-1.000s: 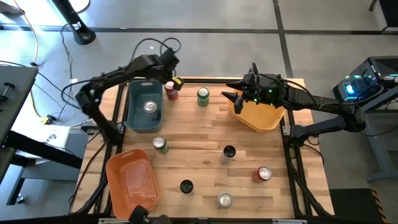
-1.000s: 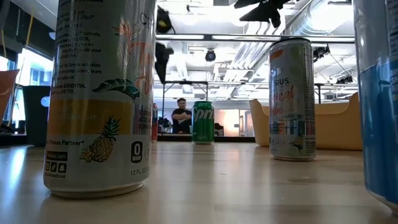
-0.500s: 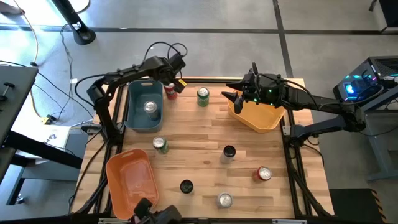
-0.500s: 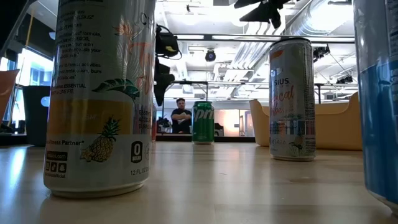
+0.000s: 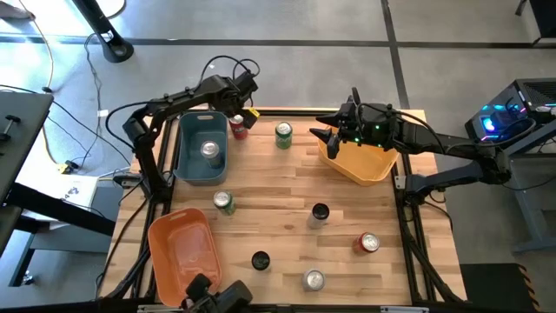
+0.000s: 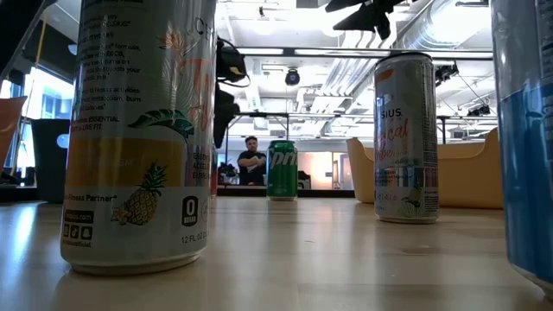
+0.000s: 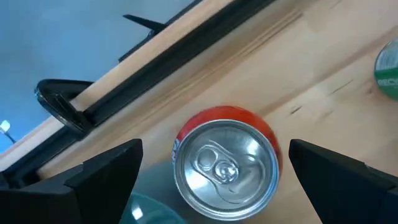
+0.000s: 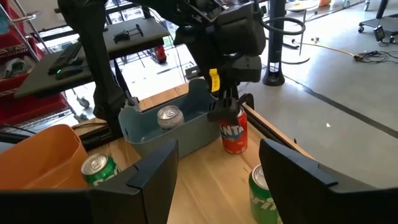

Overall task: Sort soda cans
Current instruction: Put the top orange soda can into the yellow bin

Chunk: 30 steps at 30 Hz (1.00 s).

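Observation:
A red soda can [image 5: 239, 127] stands upright at the table's far edge, beside the dark teal bin [image 5: 185, 156], which holds a silver can [image 5: 209, 149]. My left gripper [image 7: 216, 149] is open and points down over the red can [image 7: 225, 163]. Its fingers [image 7: 106, 171] stand on either side of the can's top, with a gap on each side. My right gripper [image 5: 333, 136] hangs open with nothing in it above the yellow bin [image 5: 360, 163]. Standing loose on the table are two green cans [image 5: 283, 133] [image 5: 225, 203], two white cans with black tops [image 5: 320, 212] [image 5: 260, 259], a red can [image 5: 369, 243] and a silver can [image 5: 314, 279].
An orange bin [image 5: 182, 252] sits at the near left corner. The table's far frame rail [image 7: 186, 59] runs just behind the red can. Bare wood lies in the middle of the table between the cans. A person [image 6: 252, 162] stands far off in the room.
My left gripper has come down over the red can at the far edge and tipped a little steeper, staying open. The can has not moved. My right arm has kept still.

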### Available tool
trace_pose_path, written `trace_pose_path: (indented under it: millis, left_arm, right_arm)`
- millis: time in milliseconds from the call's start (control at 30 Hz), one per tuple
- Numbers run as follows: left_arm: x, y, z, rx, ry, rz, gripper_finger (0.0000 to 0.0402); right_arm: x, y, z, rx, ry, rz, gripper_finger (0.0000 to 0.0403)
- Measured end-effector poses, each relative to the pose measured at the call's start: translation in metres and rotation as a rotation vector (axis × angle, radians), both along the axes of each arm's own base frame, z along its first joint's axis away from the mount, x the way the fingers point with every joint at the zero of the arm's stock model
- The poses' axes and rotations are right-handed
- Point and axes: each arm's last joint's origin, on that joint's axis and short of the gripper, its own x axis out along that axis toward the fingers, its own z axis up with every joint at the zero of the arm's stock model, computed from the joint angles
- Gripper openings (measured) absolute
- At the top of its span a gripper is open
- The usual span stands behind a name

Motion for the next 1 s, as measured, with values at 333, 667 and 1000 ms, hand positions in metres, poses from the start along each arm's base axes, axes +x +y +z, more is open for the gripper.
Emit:
trace_pose_path:
  millis: [333,667,1000]
  left_arm:
    - [0.007,0.003,-0.020,-0.085,0.004,-0.003,0.0399]
    - [0.008,0.000,-0.023,-0.107,0.024,-0.014,0.0370]
    - [0.009,0.000,-0.023,-0.114,0.014,-0.019,0.0278]
  right_arm:
    - [0.000,0.000,-0.001,-0.005,0.007,0.002,0.0220]
    - [0.000,0.000,-0.001,-0.005,0.013,0.002,0.0220]
    - [0.000,0.000,-0.001,-0.012,0.018,0.004,0.0220]
